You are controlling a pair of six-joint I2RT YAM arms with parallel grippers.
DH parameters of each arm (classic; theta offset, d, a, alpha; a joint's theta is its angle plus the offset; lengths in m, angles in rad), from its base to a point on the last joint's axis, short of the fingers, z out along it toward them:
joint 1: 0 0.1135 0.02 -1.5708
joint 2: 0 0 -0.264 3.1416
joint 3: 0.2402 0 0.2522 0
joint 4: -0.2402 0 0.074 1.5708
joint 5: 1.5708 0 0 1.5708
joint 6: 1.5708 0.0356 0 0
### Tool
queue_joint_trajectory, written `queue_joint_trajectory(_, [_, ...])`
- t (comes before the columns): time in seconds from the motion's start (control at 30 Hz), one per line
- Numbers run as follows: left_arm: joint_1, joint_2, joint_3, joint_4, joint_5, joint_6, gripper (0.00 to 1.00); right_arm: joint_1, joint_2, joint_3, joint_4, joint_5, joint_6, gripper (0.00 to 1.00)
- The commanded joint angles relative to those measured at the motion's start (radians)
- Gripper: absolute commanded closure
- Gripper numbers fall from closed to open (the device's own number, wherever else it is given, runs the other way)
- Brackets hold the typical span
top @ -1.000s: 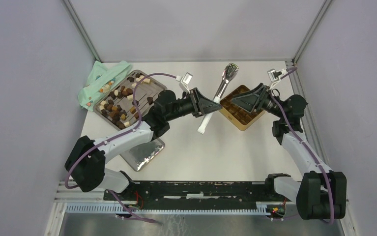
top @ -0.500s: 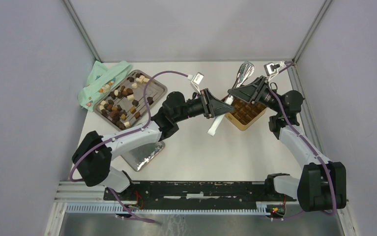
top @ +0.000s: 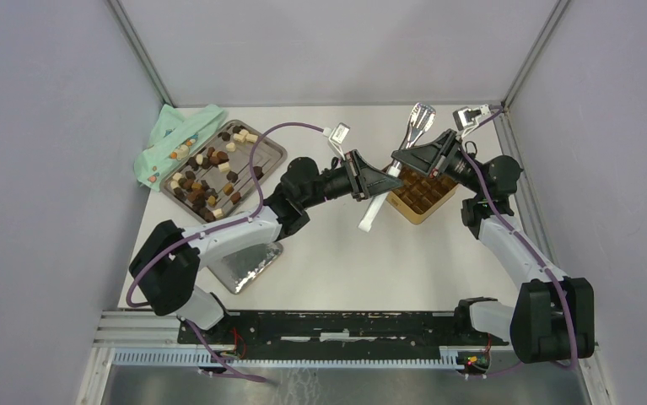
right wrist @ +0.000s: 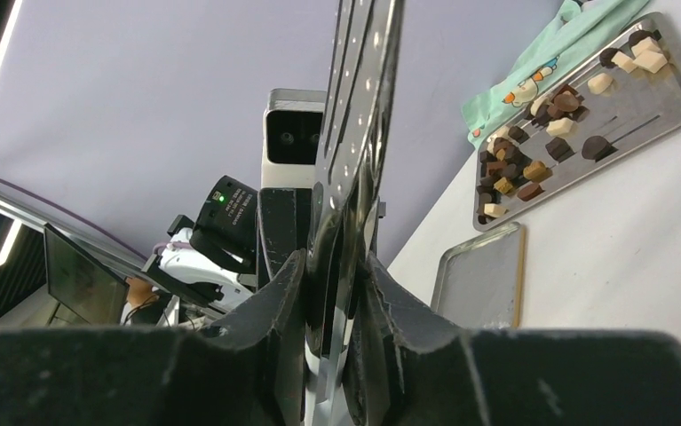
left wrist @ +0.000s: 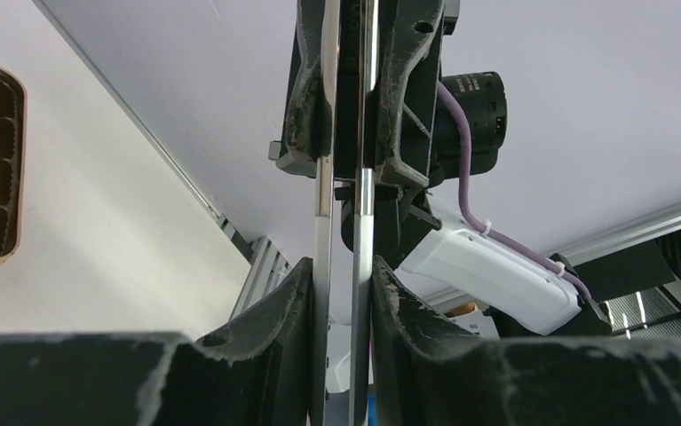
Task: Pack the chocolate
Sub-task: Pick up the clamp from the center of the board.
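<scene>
The left arm extends forward and to the right, with the left gripper (top: 379, 186) clamped on the white-handled steel tongs (top: 370, 215). The right arm is folded inward, with the right gripper (top: 397, 158) clamped on the same tongs beside the gold square tin (top: 406, 211). The small brown and cream chocolate pieces (top: 206, 173) lie on the shiny metal tray (top: 164, 186) at rear left.

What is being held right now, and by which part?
The tongs, by both grippers: the left gripper clamps the white handle end, the right gripper the metal arms below the perforated head.

The chocolate (top: 207, 172) was shown as dark brown, light brown and cream; the tray (top: 266, 148) silver; the bag (top: 161, 143) mint-green and printed; the tongs (top: 371, 213) silver, white-handled.
</scene>
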Motion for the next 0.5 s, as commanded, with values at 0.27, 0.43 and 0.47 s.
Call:
queue_joint_trajectory(0.27, [-0.002,-0.022,0.022,0.023,0.021,0.024,0.56,0.001,0.002,0.015,-0.012,0.01,-0.047,0.67])
queue_joint_trajectory(0.43, [-0.003,-0.02,0.024,0.014,0.027,0.028,0.58,0.002,0.004,0.017,-0.021,0.005,-0.058,0.57])
queue_joint_trajectory(0.47, [-0.003,-0.017,0.024,0.017,0.027,0.025,0.59,0.002,0.005,0.018,-0.02,0.005,-0.061,0.55])
